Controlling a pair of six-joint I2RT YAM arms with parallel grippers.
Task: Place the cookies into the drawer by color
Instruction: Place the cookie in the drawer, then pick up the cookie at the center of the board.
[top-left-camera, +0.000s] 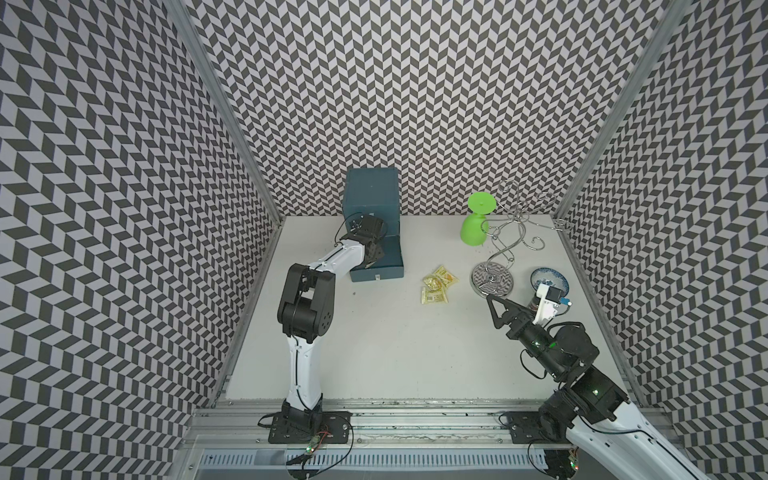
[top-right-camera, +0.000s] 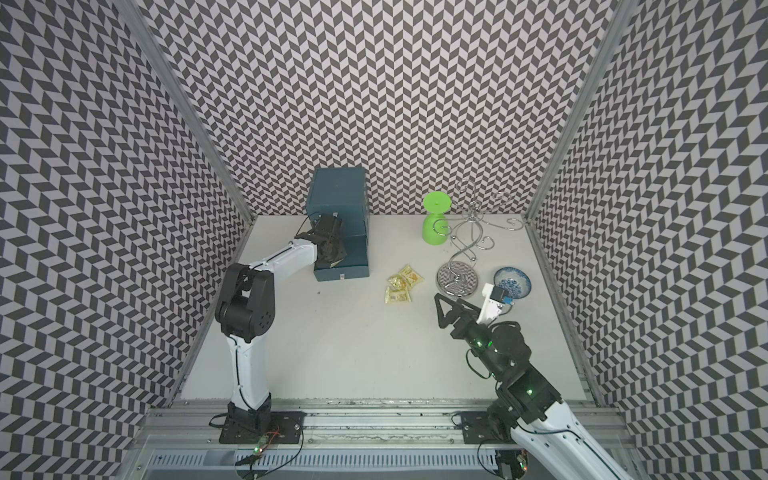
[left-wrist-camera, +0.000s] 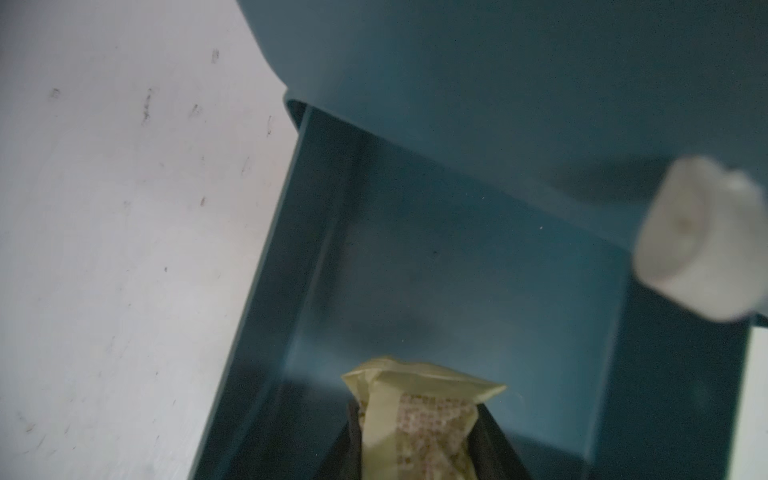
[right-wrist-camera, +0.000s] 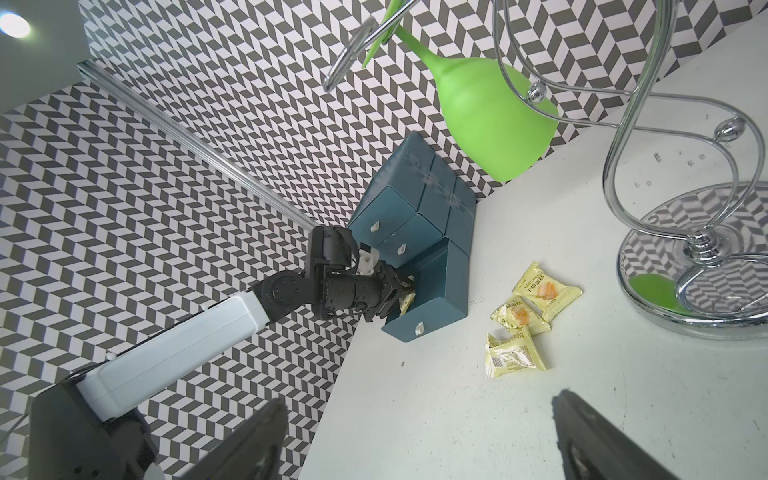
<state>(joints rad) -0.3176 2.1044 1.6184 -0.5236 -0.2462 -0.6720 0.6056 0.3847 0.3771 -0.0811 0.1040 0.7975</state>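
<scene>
Grips a pale yellow cookie packet (left-wrist-camera: 415, 407) in the left gripper (right-wrist-camera: 406, 293) over the pulled-out bottom drawer (top-left-camera: 376, 272), with the right gripper (top-left-camera: 494, 311) gaping empty, and risks hanging it on the side wall or dragging the crinkly wrapper back out stuck to a jaw.

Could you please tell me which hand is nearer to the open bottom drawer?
Left. The left hand is over the open drawer, holding a yellow packet; the right hand sits apart, near the chrome stand.
</scene>
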